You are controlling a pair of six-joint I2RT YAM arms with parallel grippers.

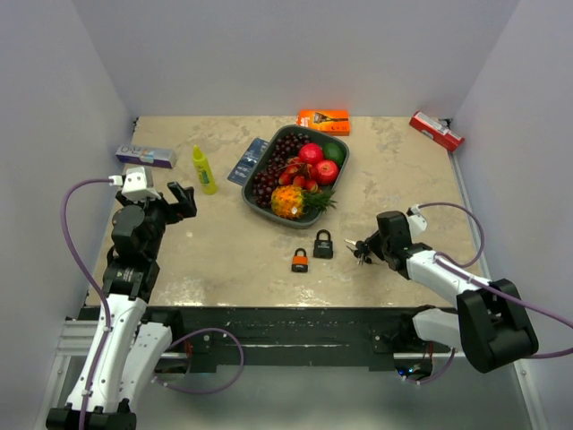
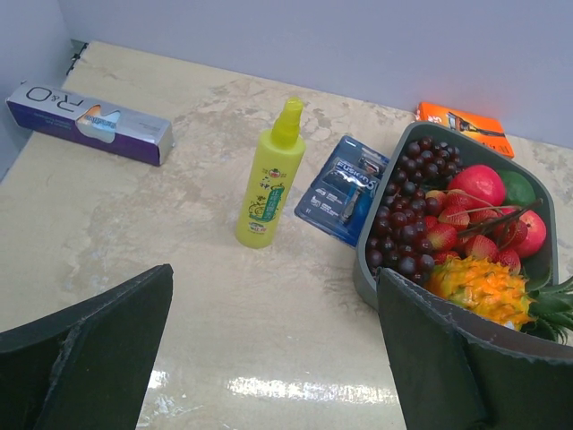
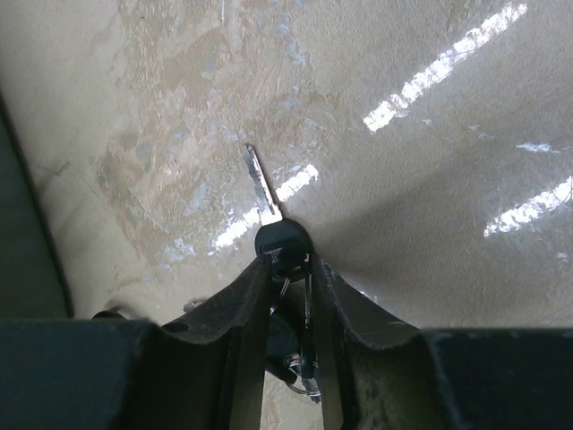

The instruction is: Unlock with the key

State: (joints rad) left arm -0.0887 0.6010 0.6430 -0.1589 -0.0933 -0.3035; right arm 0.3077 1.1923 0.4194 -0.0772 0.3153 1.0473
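As the right tool [image 3: 288, 266] pinches the key [image 3: 265, 190] at lower centre, the blade should be kept straight toward the black padlock [image 1: 323, 244]; the left tool [image 2: 275, 288] is spread.

The long purple-and-silver box [image 2: 89, 121] reads "R&O" near one end, and the blue razor pack [image 2: 345, 190] carries the word "FUSION"; other print is too small to read.

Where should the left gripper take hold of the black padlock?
Probably pinch the black padlock across its body's left and right edges, descending from above with the left gripper. It lies flat, shackle pointing away, so shackle and near end are left free for the key.
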